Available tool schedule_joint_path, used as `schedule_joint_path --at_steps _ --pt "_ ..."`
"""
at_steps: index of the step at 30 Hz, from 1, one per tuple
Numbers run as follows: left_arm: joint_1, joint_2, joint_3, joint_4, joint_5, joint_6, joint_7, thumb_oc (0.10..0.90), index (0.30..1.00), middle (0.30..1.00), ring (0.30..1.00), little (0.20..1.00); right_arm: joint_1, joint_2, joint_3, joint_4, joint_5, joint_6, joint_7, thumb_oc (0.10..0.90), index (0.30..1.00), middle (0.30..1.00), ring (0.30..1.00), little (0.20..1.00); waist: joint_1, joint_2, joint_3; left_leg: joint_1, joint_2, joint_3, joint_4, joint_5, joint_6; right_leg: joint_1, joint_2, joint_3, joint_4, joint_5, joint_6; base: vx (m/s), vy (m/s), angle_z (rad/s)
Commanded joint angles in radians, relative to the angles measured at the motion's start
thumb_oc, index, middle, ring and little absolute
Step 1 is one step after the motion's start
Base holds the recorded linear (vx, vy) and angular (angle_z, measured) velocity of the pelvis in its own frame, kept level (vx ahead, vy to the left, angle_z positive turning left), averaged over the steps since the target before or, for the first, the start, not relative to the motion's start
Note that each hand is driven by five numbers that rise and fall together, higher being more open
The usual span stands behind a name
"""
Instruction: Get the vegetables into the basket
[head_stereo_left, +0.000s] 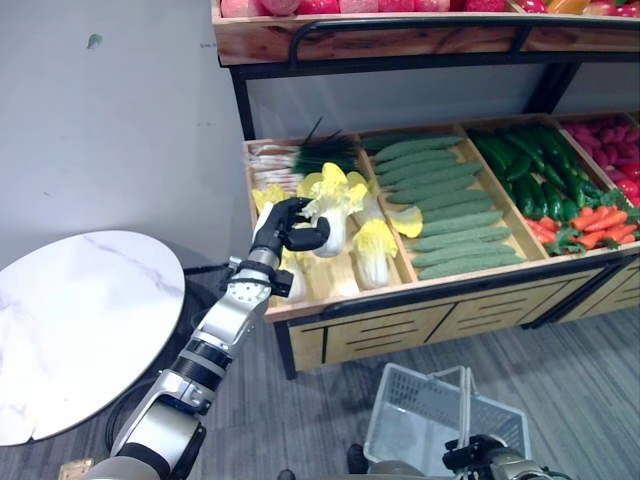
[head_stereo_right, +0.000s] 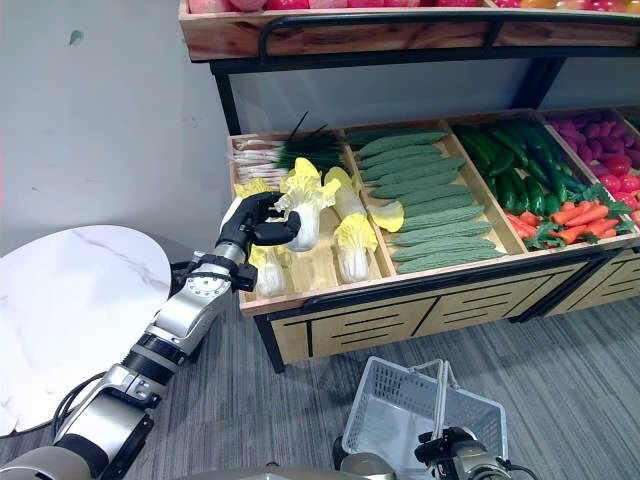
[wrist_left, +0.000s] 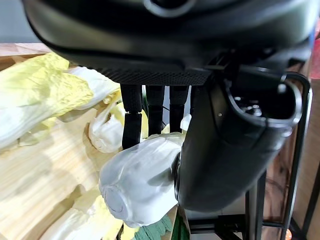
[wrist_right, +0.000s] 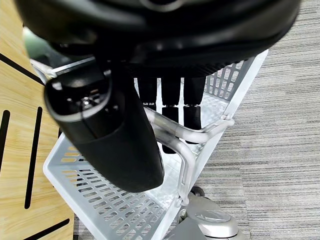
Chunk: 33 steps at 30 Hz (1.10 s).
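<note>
My left hand (head_stereo_left: 285, 228) reaches into the leftmost bin of the wooden stand (head_stereo_left: 400, 300). Its fingers and thumb are curled round a white and yellow napa cabbage (head_stereo_left: 332, 212). The left wrist view shows the cabbage's white stem end (wrist_left: 140, 182) pinched between the thumb (wrist_left: 230, 150) and the fingers. Other cabbages (head_stereo_left: 375, 250) lie beside it in the bin. A white plastic basket (head_stereo_left: 420, 410) hangs low in front of the stand. My right hand (wrist_right: 110, 135) is shut on the basket's handle (wrist_right: 185, 132), and the basket holds nothing.
Scallions (head_stereo_left: 300, 158) lie at the back of the cabbage bin. Cucumbers (head_stereo_left: 440, 210), green peppers (head_stereo_left: 530, 165) and carrots (head_stereo_left: 600, 222) fill the bins to the right. A round white marble table (head_stereo_left: 80, 320) stands at the left. An upper shelf (head_stereo_left: 400, 35) overhangs the bins.
</note>
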Motion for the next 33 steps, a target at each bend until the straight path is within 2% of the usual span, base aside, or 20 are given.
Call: schedule_joint_path --at_steps 1,33 --pt "-0.109 -0.004 0.04 -0.062 -0.018 -0.132 0.006 0.4 0.3 0.3 0.3 0.3 0.009 -0.074 0.036 0.062 0.013 -0.012 0.0 0.4 0.3 0.3 0.3 0.3 0.006 -0.033 -0.091 0.009 -0.008 0.0 0.005 -0.069 -0.022 0.034 -0.045 -0.026 0.005 -0.031 0.071 0.0 0.0 0.0" --pt "-0.087 0.001 0.048 -0.064 -0.017 -0.121 0.006 0.4 0.3 0.3 0.3 0.3 0.019 -0.068 0.037 0.054 0.013 -0.015 -0.005 0.4 0.3 0.3 0.3 0.3 0.012 -0.03 -0.081 0.013 -0.006 -0.006 0.005 -0.072 -0.024 0.04 -0.043 -0.032 0.005 -0.038 0.068 0.0 0.0 0.0"
